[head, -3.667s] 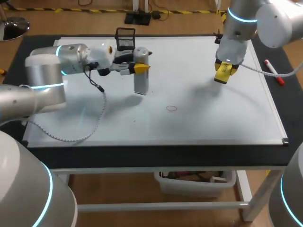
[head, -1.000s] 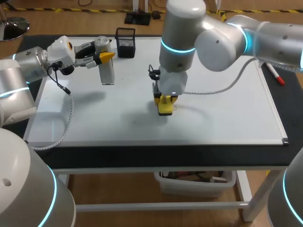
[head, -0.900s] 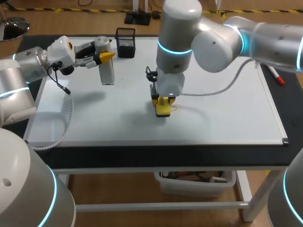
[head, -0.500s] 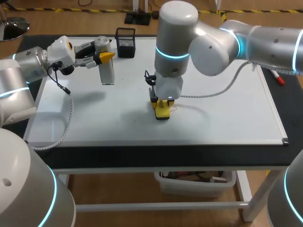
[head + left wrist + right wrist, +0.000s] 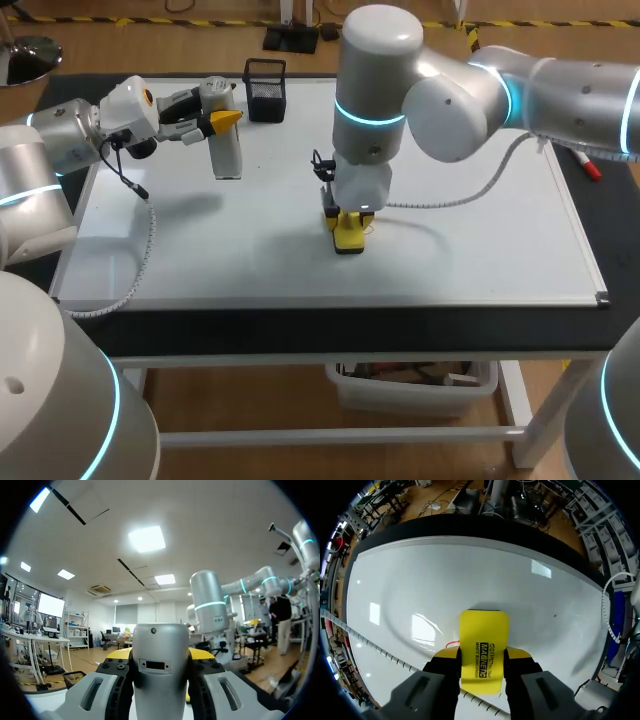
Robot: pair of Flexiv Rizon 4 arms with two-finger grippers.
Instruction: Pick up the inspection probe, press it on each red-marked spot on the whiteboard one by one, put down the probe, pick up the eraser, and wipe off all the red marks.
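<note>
Seemingly, right tool (image 5: 482, 661) snug around eraser (image 5: 484, 629).

eraser (image 5: 484, 630) in my right gripper (image 5: 484, 656) mid whiteboard (image 5: 480, 250), over mark (image 5: 451, 644); probe (image 5: 227, 152) back left, holder (image 5: 264, 88) beside it; marker (image 5: 578, 153) far right.

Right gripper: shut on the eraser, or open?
Shut: the right gripper has both fingers clamped on the yellow eraser from two sides, as the right wrist view shows.

Tabletop (image 5: 300, 335): black, matt, seen as a dark border along the front and both sides; frame: white legs (image 5: 528, 425) and a white crossbar (image 5: 330, 437) beneath; one translucent bin (image 5: 410, 388) under the tabletop, contents unclear; floor (image 5: 120, 48): brown, wood-look, evenly lit.
</note>
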